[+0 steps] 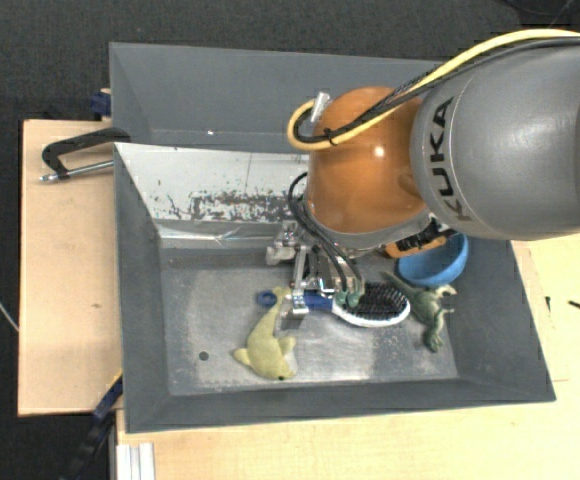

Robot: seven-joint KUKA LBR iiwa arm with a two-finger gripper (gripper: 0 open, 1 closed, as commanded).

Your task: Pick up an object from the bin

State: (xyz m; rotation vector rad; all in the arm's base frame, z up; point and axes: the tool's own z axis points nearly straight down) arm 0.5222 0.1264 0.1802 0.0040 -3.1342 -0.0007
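Pincer (315, 290) stands low near the middle of the bin's floor, at the blue handle of a brush (375, 308) with a white rim and black bristles; how wide it is open cannot be told, and nothing can be seen held in it. Brush lies flat, head toward the view's right, handle toward the left beneath the pincer. Just left of the handle's end sits a small blue piece (266, 296). Below the handle, toward the near wall, lies a beige toy (268, 350); whether its upper tip touches the pincer or is only close cannot be told. Just beside the brush head, on the right, is a green dinosaur (432, 313); behind both is a blue bowl (435, 260), partly under the arm's orange cover (360, 158). Bin (170, 298): grey metal with sloping walls. Step in hand, as judged: the reach, at grasp height, with the lift not yet begun. Next move calls for closing squarely across the thin handle, clear of the beige toy, then a straight lift; the heavier head may tip the brush if the hold sits near the handle's end
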